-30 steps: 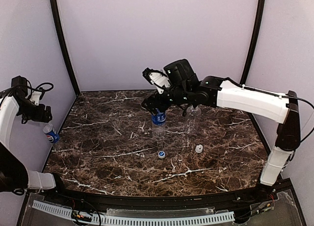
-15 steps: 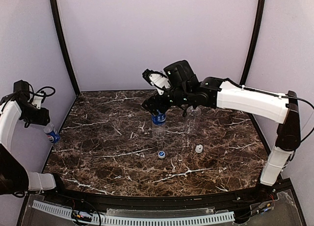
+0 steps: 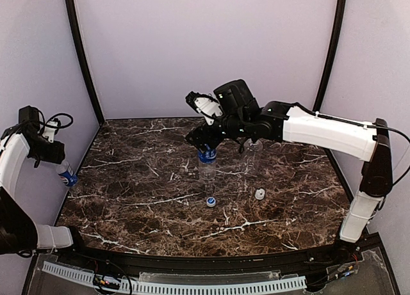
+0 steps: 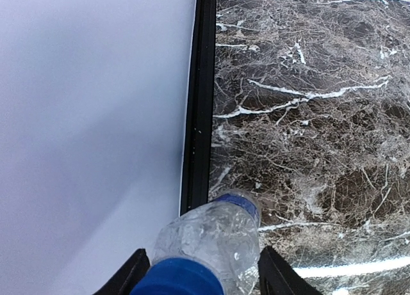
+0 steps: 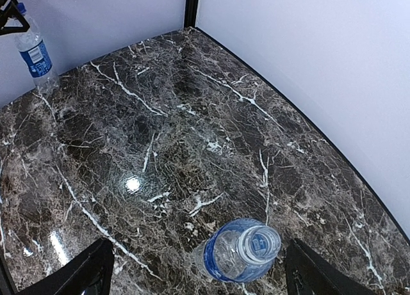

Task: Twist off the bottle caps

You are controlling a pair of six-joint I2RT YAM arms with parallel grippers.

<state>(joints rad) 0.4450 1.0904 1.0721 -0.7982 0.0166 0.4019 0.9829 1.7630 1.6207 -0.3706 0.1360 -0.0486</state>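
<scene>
At the table's left edge stands a blue-labelled bottle (image 3: pixel 66 176) (image 4: pixel 218 234) (image 5: pixel 35 55) with a dark blue cap (image 4: pixel 182 279) screwed on. My left gripper (image 3: pixel 54 159) (image 4: pixel 205 269) is part open around its cap, not yet shut, one finger on each side. A second blue-labelled bottle (image 3: pixel 206 157) (image 5: pixel 240 250) stands mid-table, its mouth uncapped. My right gripper (image 3: pixel 204 141) (image 5: pixel 202 276) hovers over it, open, fingers well apart from it. A plain clear bottle (image 3: pixel 252 153) stands to its right. Two loose caps lie on the table, one (image 3: pixel 210 201) in front of the middle bottle and a white cap (image 3: pixel 259 194) further right.
The dark marble table (image 3: pixel 141 212) has a black rim (image 4: pixel 195 116) and pale walls on three sides. The left bottle stands right at that rim. The right arm (image 3: pixel 327 132) reaches across the back right of the table.
My left gripper has partly closed around the left bottle's top and the left arm has sunk slightly. The right arm and the other bottles have hardly moved.
</scene>
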